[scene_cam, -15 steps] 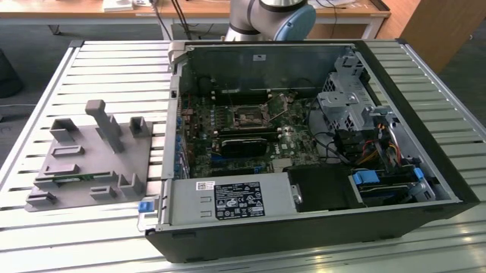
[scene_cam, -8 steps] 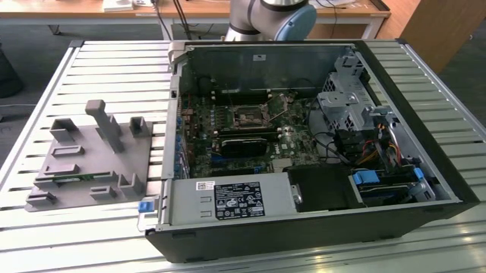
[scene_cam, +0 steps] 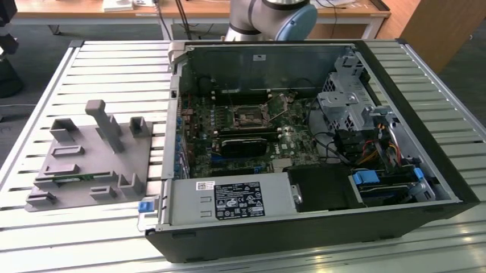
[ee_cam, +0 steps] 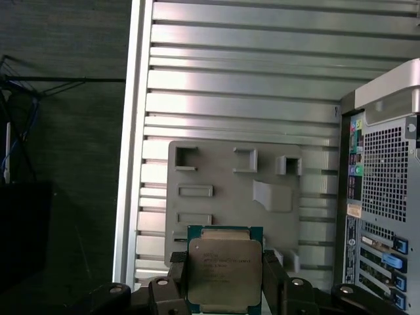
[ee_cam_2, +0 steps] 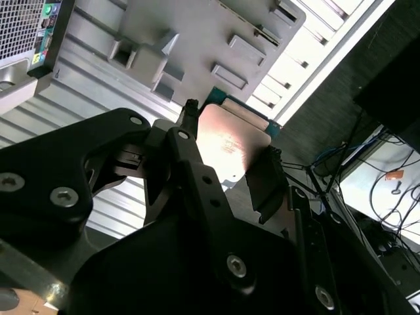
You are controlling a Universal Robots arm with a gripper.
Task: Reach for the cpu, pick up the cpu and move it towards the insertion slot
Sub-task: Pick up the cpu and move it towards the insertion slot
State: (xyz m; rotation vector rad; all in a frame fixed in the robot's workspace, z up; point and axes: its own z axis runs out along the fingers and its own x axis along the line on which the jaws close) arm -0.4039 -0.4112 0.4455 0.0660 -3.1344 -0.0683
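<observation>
Two fingers [ee_cam: 272,275] of my gripper [ee_cam: 224,266] pinch the cpu [ee_cam: 223,275] by opposite edges; probably this spares its flat faces.

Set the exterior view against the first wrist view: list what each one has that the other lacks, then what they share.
Exterior view: the open inside of the case, with the insertion slot on the green board, and part of the arm behind the case.
First wrist view: the cpu clamped in the gripper, and the case's rear ports.
Shared: the grey fixture plate, the slatted table and the case.
</observation>
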